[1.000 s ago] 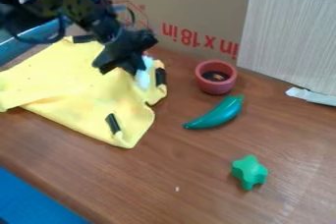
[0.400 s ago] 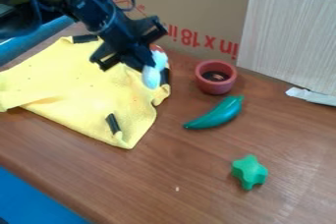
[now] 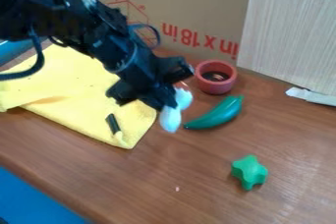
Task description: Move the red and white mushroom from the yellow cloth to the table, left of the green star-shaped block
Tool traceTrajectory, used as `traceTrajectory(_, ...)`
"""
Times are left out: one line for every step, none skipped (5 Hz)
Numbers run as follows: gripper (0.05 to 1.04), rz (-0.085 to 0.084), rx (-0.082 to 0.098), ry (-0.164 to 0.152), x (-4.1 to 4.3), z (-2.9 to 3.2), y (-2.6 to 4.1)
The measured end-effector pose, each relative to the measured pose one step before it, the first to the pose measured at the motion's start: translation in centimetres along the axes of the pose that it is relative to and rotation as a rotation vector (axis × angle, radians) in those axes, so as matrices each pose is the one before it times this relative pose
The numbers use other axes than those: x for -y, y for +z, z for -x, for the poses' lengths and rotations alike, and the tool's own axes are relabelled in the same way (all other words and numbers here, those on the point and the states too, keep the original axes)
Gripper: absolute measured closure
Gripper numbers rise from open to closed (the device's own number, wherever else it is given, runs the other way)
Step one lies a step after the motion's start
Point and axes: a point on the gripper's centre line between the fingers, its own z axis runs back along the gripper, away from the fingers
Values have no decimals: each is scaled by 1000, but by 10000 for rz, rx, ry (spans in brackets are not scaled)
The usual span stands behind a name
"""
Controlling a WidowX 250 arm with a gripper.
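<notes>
The brown wood-grained surface (image 3: 210, 198) runs under everything, with a brown cardboard box (image 3: 197, 2) printed in red standing along its back. The black robot arm (image 3: 98, 31) comes in from the upper left and slants down to the right, its wrist passing over a spread yellow cloth (image 3: 66, 80). A pale, finely striped panel (image 3: 289, 31) stands upright at the right, against the box. The black gripper (image 3: 165, 102) points down and to the right at the cloth's right edge, closed on a smooth white rounded object with a reddish part (image 3: 171, 119). That object is between the cloth and a glossy green curved toy pepper (image 3: 218, 115); whether it touches the pepper, I cannot tell. Behind the pepper sits a small reddish round pot (image 3: 215, 85), dark inside. A green star-shaped piece (image 3: 249, 172) lies nearer the front, and a small black strip (image 3: 113, 124) is on the cloth's front corner.
</notes>
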Motion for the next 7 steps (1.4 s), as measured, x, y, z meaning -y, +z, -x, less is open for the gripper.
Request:
traceTrajectory(1017, 86, -166, -405, 728, 2410, -161)
traceTrajectory(996, -167, 44, -505, 12, 1751, -634)
traceTrajectory(830, -361, 128, -208, -461, 499, -750)
traceTrajectory(552, -167, 65, 85, -245, -103, -111)
traceTrajectory(248, -211, -182, -21, -374, 54, 485)
traceTrajectory(81, 230, 5, 304, 519, -1141, 1891)
traceTrajectory(82, 145, -161, 278, 552, -1590, 2640)
